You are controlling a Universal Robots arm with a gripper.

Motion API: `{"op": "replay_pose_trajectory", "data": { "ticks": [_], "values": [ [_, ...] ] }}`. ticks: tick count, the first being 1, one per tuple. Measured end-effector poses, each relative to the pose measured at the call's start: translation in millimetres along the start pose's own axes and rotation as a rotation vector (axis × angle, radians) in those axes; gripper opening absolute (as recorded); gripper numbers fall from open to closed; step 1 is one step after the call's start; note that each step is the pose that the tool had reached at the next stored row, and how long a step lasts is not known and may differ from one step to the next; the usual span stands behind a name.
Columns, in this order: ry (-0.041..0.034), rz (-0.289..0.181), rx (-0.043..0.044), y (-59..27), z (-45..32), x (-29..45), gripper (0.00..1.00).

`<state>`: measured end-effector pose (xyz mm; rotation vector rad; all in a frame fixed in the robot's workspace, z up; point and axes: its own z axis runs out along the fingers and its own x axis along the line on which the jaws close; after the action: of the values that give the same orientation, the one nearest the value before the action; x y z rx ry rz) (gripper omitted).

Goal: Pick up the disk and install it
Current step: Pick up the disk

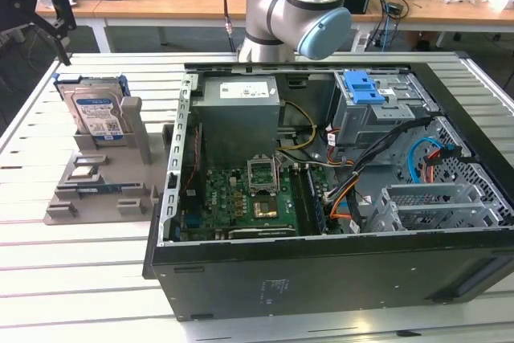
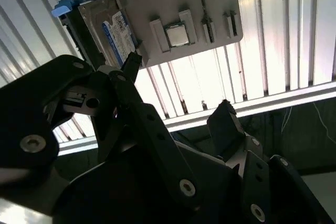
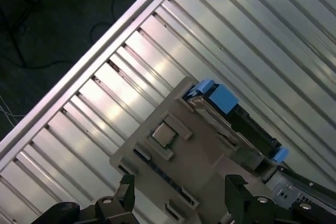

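The tool is hanging wide open and empty over the disk, which is standing upright in a grey holder.

In the exterior view the front wall of the grey plastic holder hides the lower edge of the flat silver-metal disk with blue side rails standing in it. In the second wrist view one black jaw's tip overlaps the disk. The silver-and-blue robot arm is cut off at the exterior view's upper edge.
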<state>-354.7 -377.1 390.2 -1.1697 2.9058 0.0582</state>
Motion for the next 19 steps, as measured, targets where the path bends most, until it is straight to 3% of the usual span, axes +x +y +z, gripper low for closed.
{"op": "replay_pose_trajectory", "data": {
  "ticks": [8,14,19],
  "values": [
    [0.0041,-0.131,-0.0028,0.0,0.0,0.0,0.78],
    [0.0063,-0.203,-0.0044,0.0,0.0,0.0,0.78],
    [0.0094,-0.300,-0.0065,0.0,0.1,0.0,0.78]
  ]
}}
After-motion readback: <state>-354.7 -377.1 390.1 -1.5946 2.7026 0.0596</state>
